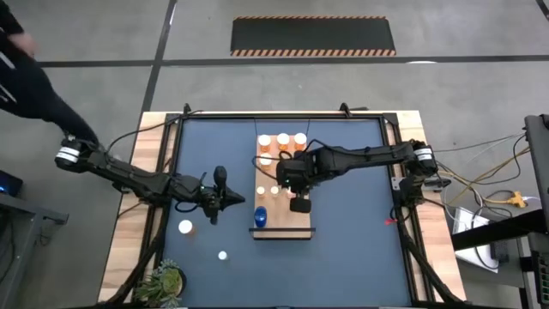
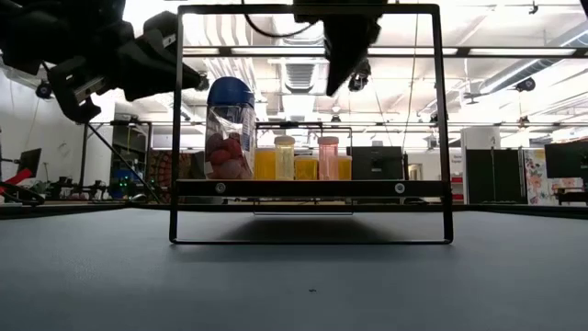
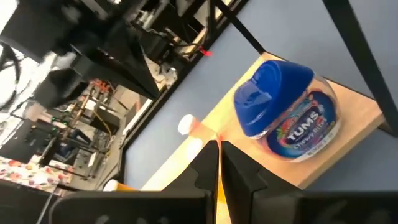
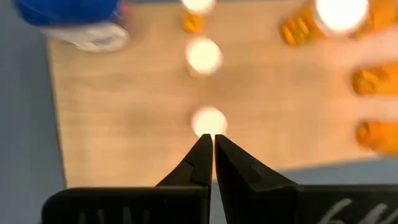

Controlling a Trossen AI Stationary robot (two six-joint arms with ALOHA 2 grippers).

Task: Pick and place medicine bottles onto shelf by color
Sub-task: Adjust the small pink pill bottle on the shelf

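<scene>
Hovering shut, right gripper [image 1: 300,205] above shelf [image 1: 292,225]

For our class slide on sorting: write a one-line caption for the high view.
Both shut hands, left over the table and right over the shelf, hold nothing; two white-capped bottles remain unshelved.

A grey concrete floor [image 1: 103,34] with a hazard-striped black mat [image 1: 313,36]; ceiling strip lights [image 2: 266,51] overhead.
</scene>
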